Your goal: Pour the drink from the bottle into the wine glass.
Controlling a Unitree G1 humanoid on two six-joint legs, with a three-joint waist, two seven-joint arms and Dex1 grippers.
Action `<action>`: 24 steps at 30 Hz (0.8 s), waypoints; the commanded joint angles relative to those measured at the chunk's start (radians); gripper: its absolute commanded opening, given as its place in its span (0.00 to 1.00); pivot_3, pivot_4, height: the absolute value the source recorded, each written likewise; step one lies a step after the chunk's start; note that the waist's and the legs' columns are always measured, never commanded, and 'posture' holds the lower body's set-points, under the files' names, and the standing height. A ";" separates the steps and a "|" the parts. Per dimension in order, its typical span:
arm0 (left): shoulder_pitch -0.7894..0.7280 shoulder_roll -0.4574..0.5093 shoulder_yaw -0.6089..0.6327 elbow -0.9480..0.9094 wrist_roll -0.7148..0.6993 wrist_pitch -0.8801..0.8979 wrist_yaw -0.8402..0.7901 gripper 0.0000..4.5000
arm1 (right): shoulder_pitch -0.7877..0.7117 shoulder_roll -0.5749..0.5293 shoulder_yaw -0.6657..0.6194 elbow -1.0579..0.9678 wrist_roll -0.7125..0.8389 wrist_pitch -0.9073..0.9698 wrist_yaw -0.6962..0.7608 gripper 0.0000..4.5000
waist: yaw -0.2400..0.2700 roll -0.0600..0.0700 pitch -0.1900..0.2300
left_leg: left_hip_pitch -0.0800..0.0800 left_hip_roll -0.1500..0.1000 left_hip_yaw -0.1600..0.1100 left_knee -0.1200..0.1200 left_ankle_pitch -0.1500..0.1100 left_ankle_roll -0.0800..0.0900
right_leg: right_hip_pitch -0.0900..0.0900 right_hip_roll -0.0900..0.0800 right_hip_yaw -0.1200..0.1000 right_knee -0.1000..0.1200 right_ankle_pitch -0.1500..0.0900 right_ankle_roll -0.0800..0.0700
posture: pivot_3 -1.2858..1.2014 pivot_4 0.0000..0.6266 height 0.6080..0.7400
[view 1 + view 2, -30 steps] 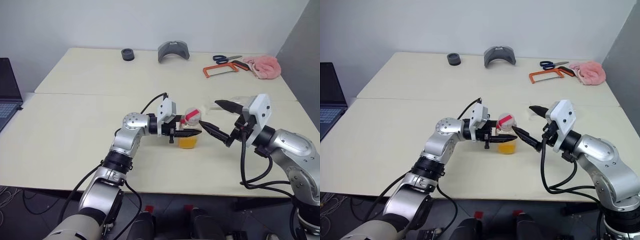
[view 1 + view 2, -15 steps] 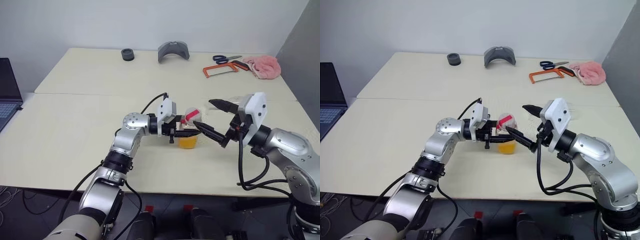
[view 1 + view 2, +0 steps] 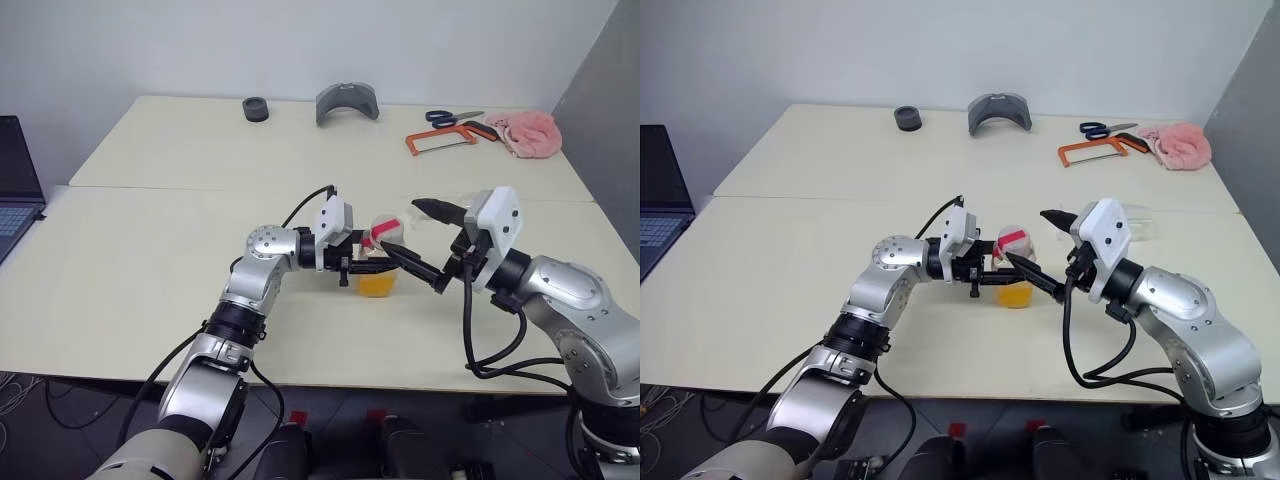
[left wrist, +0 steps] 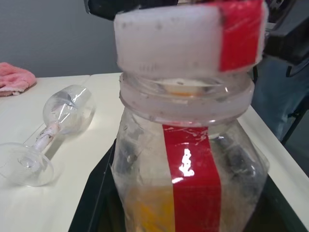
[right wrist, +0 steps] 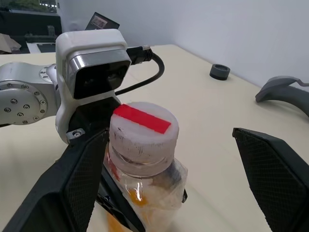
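My left gripper is shut on the bottle, a small clear plastic one with a red label strip, and holds it upright just above the table. A white cap with a red stripe sits on its mouth. The orange-yellow drink fills its bottom. My right gripper stands open at the height of the cap, one finger on each side and neither touching it. The wine glass lies on its side on the table beyond the bottle.
Along the table's far edge lie a black ring, a grey curved piece, blue-handled scissors, an orange hacksaw and a pink cloth. A laptop sits at the far left.
My right gripper has edged a little to the left, so its open fingers now flank the cap. The left gripper and the bottle have stayed still.
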 commanded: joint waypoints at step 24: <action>-0.019 -0.009 0.012 -0.015 -0.011 -0.021 0.010 0.38 | -0.026 0.007 0.007 -0.028 0.021 0.000 0.003 0.97 | 0.000 0.000 0.000 | 0.000 0.000 0.000 0.000 0.000 0.000 | 0.000 0.000 0.000 0.000 0.000 0.000 | 0.52 0.24 1.00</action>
